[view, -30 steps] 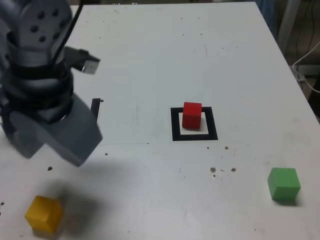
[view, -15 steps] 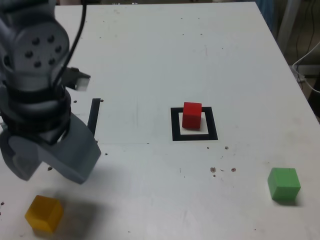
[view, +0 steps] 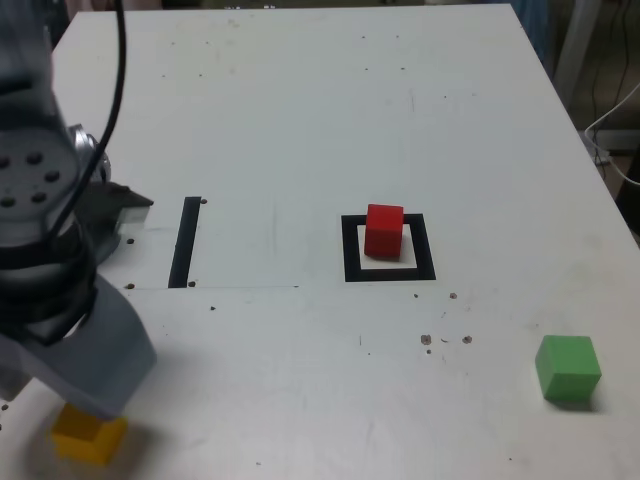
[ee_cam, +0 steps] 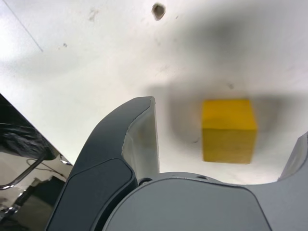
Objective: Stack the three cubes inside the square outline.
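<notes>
In the exterior view my gripper (view: 55, 400) hangs at the lower left, right over the yellow cube (view: 90, 438), which it partly hides. The wrist view shows the gripper (ee_cam: 224, 120) open, the yellow cube (ee_cam: 227, 131) lying on the table between its two fingers (ee_cam: 139, 139), apart from both. A red cube (view: 384, 231) stands inside the black square outline (view: 352, 250) near the table's middle. The green cube (view: 568, 369) sits alone at the exterior view's lower right.
A straight black strip (view: 185, 242) lies on the white table (view: 300, 120) to the exterior view's left of the outline. Dark specks dot the surface. The table's right edge runs along the exterior view's right, with cables and furniture beyond.
The arm has swung down toward the exterior view's lower left and now covers part of the yellow cube. The black strip has come fully into sight. The jaws stayed open.
</notes>
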You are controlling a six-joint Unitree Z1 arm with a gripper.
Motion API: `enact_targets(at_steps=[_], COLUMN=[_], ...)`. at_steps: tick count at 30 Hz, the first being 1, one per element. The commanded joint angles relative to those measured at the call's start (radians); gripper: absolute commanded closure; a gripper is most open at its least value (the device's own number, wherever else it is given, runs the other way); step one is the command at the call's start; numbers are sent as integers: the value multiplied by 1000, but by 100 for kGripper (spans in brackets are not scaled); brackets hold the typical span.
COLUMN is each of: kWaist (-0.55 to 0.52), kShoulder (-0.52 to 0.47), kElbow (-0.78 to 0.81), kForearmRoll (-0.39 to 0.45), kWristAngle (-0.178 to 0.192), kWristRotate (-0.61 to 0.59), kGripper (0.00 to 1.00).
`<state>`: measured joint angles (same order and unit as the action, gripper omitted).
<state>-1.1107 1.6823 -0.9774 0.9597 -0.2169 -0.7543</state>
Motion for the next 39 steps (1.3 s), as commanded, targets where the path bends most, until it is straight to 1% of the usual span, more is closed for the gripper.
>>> enact_targets(at_steps=[1, 9, 17, 20, 24, 33, 39], kWaist=[-15, -28, -27, -22, -8, 9, 9], kShoulder=[12, 65, 100, 102, 102, 93, 98], kElbow=[-4, -39, -26, -20, -16, -20, -33], kForearmRoll=[-20, -80, -97, -95, -91, -95, -103], kWristAngle=[-4, -5, 1, 13, 27, 31, 22], kWristRotate=[-5, -7, -13, -19, -22, -16, -10], kGripper=[2, 8, 17, 23, 33, 50, 51])
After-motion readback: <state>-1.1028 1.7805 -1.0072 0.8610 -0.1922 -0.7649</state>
